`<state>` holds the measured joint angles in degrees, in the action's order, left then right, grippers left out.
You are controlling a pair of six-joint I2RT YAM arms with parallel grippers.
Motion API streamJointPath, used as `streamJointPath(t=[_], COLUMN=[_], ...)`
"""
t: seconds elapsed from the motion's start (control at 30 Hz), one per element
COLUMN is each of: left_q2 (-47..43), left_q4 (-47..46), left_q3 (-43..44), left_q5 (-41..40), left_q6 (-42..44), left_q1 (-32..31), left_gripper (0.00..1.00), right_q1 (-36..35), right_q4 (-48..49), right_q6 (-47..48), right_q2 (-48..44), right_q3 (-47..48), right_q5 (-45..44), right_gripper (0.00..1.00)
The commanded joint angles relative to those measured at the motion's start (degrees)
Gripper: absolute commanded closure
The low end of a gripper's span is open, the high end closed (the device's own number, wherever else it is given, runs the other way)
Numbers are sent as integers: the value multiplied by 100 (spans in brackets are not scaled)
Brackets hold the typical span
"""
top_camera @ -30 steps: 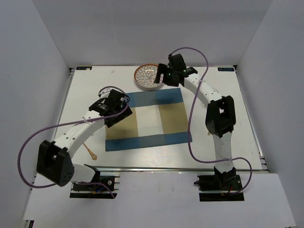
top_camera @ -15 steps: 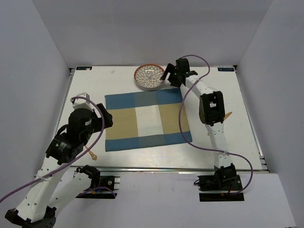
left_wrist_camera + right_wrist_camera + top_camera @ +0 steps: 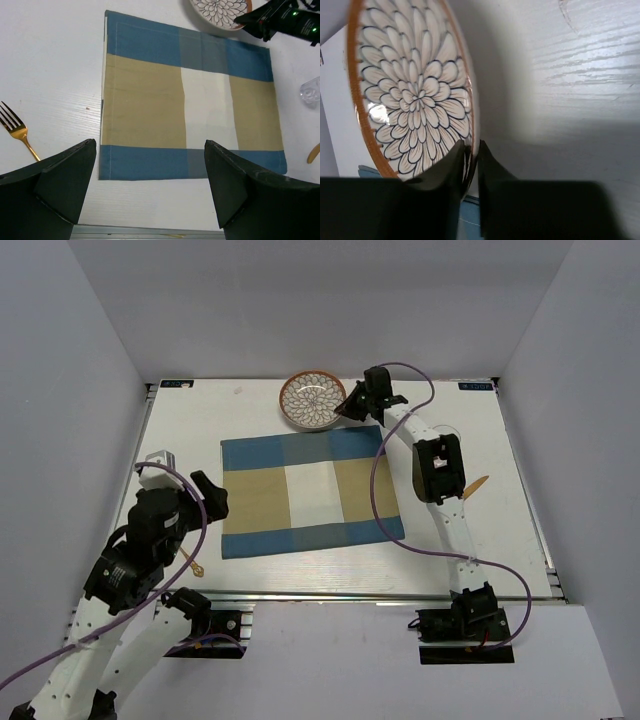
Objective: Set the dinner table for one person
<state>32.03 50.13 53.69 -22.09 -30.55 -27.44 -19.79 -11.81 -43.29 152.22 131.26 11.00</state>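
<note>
Even, diffuse light fills the scene, and the overhead view is sharp with faint, soft shadows. In the right wrist view the plate (image 3: 415, 100) shows a small glare patch and casts a broad grey shadow over the dinner table (image 3: 580, 75); the right gripper (image 3: 470, 152) looks dark and blurred.

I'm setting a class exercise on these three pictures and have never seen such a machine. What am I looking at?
Two robot arms are bolted at the near edge of a white table. One picture looks down from above; the others come from cameras on each wrist. On the table lie a striped placemat, a gold fork and a clear glass. The right gripper pinches the rim of a flower-patterned plate. The left gripper is open, holding nothing.
</note>
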Motion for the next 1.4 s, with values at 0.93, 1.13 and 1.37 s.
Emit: streamJointPath(t=[0.93,1.13,1.37], left_q2=[-531,-549,-645], left_q4=[-241,-249,-241], left_q3=[-245,-236,-254], left_q5=[-6,3,-15], left_q6=[5,-4,-13], left_q1=[28,28,28], left_gripper=[2,2,2], right_q1=[-332,-464,-666], right_q4=[862,1593,1577], right_q6=[118,154,347], right_q2=[-3584,-4437,-4403], right_q3=[-3463,-5223,-5497], right_q5=[1950,2019,1950], right_gripper=[100,100,100])
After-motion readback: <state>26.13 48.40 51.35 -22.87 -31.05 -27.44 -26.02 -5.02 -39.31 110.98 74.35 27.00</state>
